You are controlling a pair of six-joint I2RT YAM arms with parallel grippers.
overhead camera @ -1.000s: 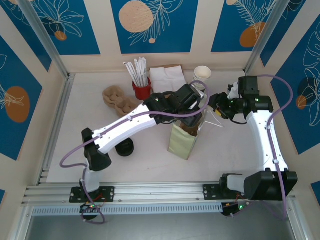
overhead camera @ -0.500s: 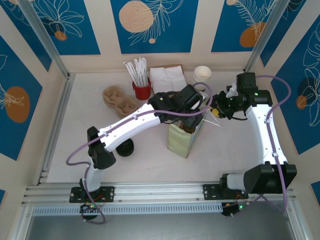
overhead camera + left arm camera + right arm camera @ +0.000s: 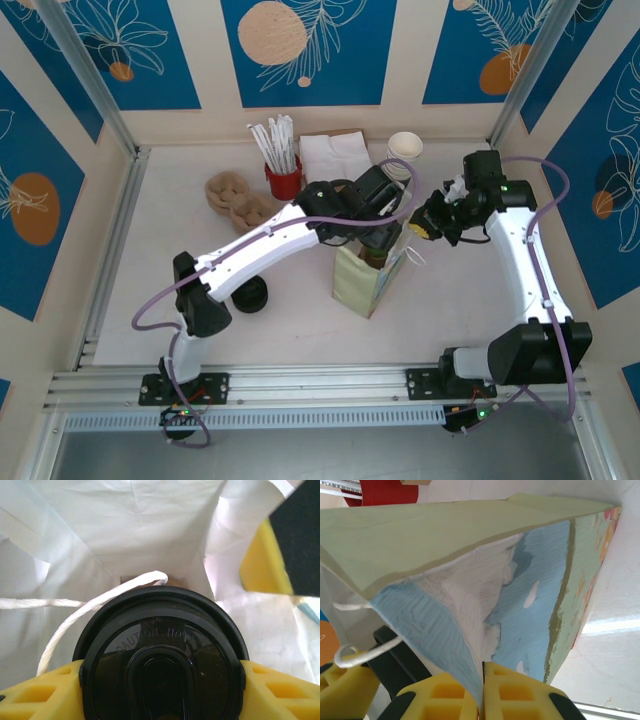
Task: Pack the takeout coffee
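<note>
Left gripper (image 3: 378,238) has its yellow fingers (image 3: 280,690) clamped on either side of the takeout coffee (image 3: 160,645), of which I can see just the black domed lid, sitting in the mouth of the paper bag (image 3: 362,280) with the white lining all round it. One loop of the string handle (image 3: 100,600) lies across the far rim of the lid, and that is my worry: going down, the cup could catch the cord and drag the bag wall in or tip the bag, which already leans. The right gripper (image 3: 482,690) is pinched tight on the bag's top edge, holding it open; if that hold slips, I'd expect the mouth to fold onto the cup. Around them the white table (image 3: 470,300) carries a black lid piece (image 3: 250,294), a cardboard cup carrier (image 3: 238,198), a red cup of straws (image 3: 284,180), napkins (image 3: 332,152) and stacked white paper cups (image 3: 404,148), under blue walls (image 3: 150,50) with leaf prints.
</note>
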